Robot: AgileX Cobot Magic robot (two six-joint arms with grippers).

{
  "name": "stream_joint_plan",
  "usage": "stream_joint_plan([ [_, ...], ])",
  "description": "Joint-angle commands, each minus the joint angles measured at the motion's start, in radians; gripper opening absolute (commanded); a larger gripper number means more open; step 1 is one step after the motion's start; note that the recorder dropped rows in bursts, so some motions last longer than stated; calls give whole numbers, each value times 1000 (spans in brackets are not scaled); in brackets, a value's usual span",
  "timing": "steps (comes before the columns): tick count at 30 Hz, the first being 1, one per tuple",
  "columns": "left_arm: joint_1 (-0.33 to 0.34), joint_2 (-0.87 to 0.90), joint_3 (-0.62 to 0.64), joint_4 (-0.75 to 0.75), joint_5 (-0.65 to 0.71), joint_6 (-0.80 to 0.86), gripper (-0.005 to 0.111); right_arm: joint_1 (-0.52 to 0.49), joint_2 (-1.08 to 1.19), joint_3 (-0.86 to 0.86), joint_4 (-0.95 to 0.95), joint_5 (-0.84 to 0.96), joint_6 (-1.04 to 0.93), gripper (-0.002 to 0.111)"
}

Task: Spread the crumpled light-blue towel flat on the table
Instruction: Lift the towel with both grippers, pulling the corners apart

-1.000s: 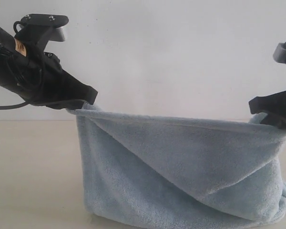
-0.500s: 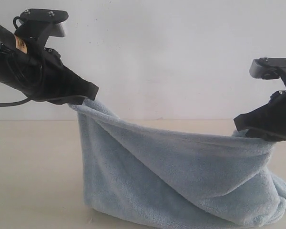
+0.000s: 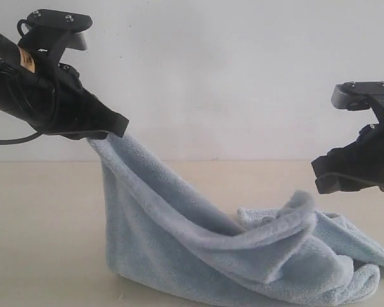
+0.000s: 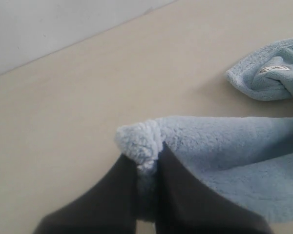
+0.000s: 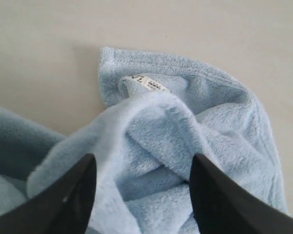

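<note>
The light-blue towel [image 3: 198,249] hangs by one corner from my left gripper [image 3: 118,128], which is shut on that corner [image 4: 141,144] high above the table [image 3: 45,224]. From there the cloth slopes down to a crumpled heap on the right [image 3: 320,256]. My right gripper [image 3: 329,176] hovers open just above the heap, holding nothing. In the right wrist view its two dark fingers [image 5: 75,190] stand wide apart over the folded towel [image 5: 166,146], and the white label [image 5: 149,83] shows near a hemmed corner. The label [image 4: 275,69] also shows in the left wrist view.
A white-grey wall [image 3: 230,77] stands behind the beige table. Bare table surface lies left of the towel [image 3: 38,256] and beyond it [image 4: 88,97].
My right gripper has opened and let go of its towel corner, and that side has dropped into a heap on the table. The left gripper still holds its corner up.
</note>
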Motion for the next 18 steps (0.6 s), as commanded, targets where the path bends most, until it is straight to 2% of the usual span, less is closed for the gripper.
stream_joint_plan([
  [1, 2, -9, 4, 66, 9, 1, 4, 2, -1, 1, -65, -82, -12, 55],
  [6, 2, -9, 4, 103, 20, 1, 4, -1, 2, 1, -130, -107, -12, 55],
  [10, 2, -5, 4, 98, 20, 1, 4, -1, 56, 1, -152, -58, -31, 55],
  [18, 2, 34, 4, 98, 29, 1, 4, 1, 150, 1, -145, 69, -286, 55],
])
